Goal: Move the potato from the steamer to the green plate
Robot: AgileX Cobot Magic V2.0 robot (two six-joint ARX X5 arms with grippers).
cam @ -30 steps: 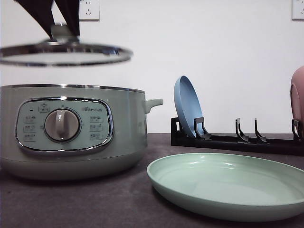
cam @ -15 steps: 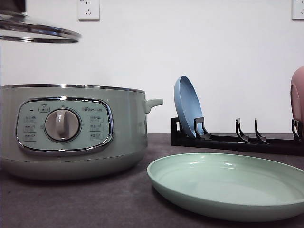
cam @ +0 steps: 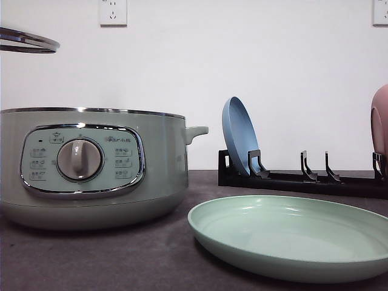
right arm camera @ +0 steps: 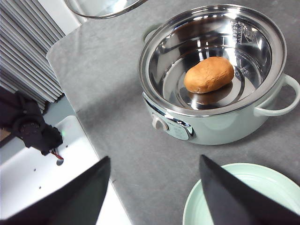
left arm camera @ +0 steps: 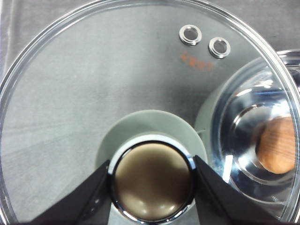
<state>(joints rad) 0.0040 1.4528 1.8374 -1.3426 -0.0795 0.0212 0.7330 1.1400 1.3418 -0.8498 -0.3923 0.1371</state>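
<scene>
Front view: steamer (cam: 91, 167) open on bench (cam: 121, 260), green plate (cam: 291, 236) beside it. Left wrist view: left tool (left arm camera: 152, 187) clenched on glass lid (left arm camera: 93, 84) knob. Right wrist view: potato (right arm camera: 209, 74) lies in the steamer's pan (right tool (right arm camera: 154, 192) spread, released).

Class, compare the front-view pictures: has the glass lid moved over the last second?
Yes. The glass lid has gone left and slightly up, measured against the wall socket; it was above the steamer before.
</scene>
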